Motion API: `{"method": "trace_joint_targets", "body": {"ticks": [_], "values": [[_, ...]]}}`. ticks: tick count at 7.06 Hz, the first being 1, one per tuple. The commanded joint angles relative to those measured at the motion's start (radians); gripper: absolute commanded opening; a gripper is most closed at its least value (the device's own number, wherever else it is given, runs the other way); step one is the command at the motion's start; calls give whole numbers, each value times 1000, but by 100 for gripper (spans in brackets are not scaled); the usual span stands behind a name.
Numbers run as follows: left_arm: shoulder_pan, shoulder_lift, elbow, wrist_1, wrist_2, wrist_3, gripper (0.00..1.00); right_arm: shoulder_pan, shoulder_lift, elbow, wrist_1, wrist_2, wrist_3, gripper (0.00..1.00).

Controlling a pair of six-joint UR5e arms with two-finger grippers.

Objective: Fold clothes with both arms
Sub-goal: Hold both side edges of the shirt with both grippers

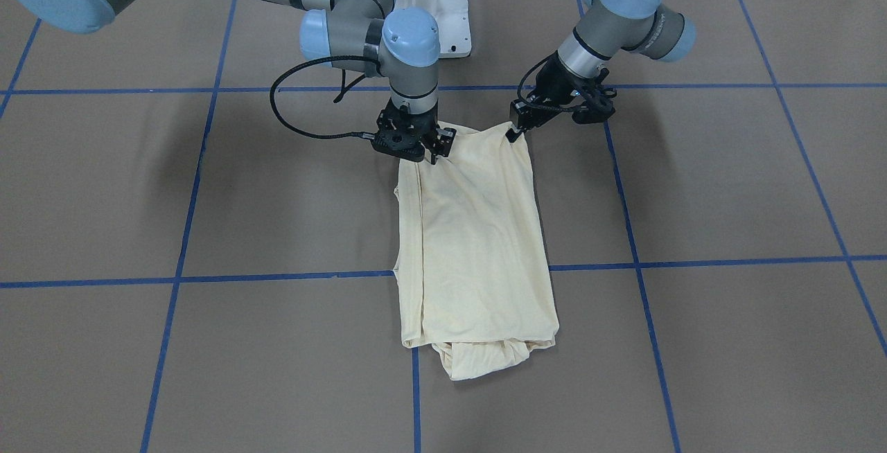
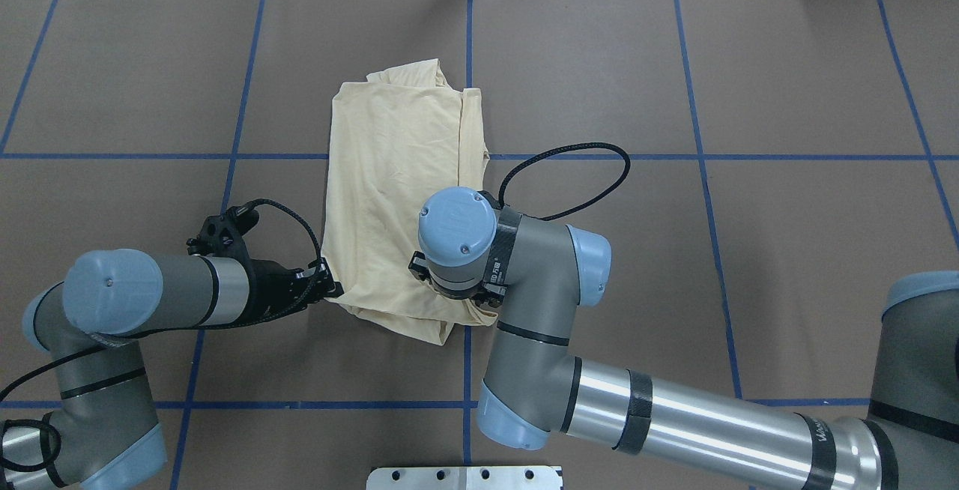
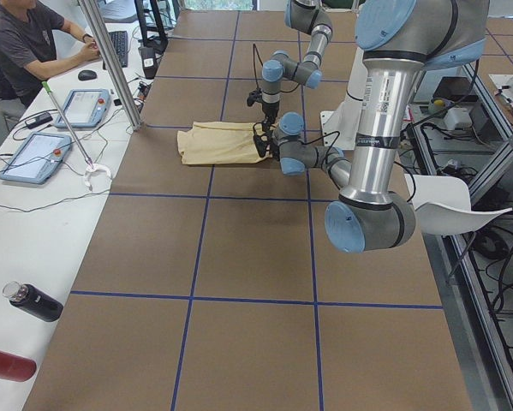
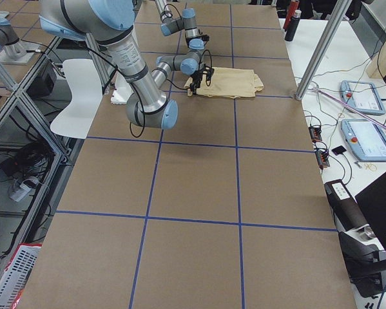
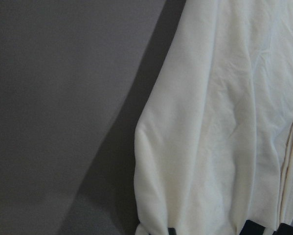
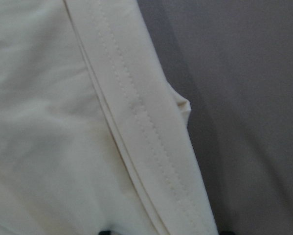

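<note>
Brown paper covers the table (image 1: 693, 183), gridded with blue tape (image 1: 277, 277). At the side bench you have a person (image 3: 29, 43) seated by a tablet (image 3: 83, 107); a black bottle (image 3: 33, 301) lies nearer that camera. Overhead, the right arm's wrist (image 2: 461, 239) hides its own fingers.

T-shirt (image 1: 478, 231): folded to a long rectangle, centre of table, print not showing. Robot-side edge raised between the grippers. At one corner of that edge the left gripper (image 1: 514, 134) pinches the cloth; at the other corner the right gripper (image 1: 433, 152) is closing on it.
</note>
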Motion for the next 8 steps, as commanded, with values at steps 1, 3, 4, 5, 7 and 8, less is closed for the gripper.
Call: {"method": "trace_joint_targets", "body": {"ticks": [1, 3, 4, 5, 7, 8], "values": [[0, 0, 1, 0, 0, 0, 0, -1, 0, 0, 0, -2, 19, 3], [0, 0, -1, 2, 0, 0, 0, 0, 1, 9, 7, -2, 61, 0], [0, 0, -1, 2, -1, 0, 0, 2, -2, 9, 21, -3, 62, 0], [0, 2, 1, 2, -2, 0, 0, 2, -3, 9, 21, -2, 61, 0], [0, 0, -1, 2, -3, 0, 0, 8, -3, 12, 21, 1, 54, 0], [0, -1, -2, 2, -3, 0, 0, 8, -6, 17, 20, 5, 54, 0]]}}
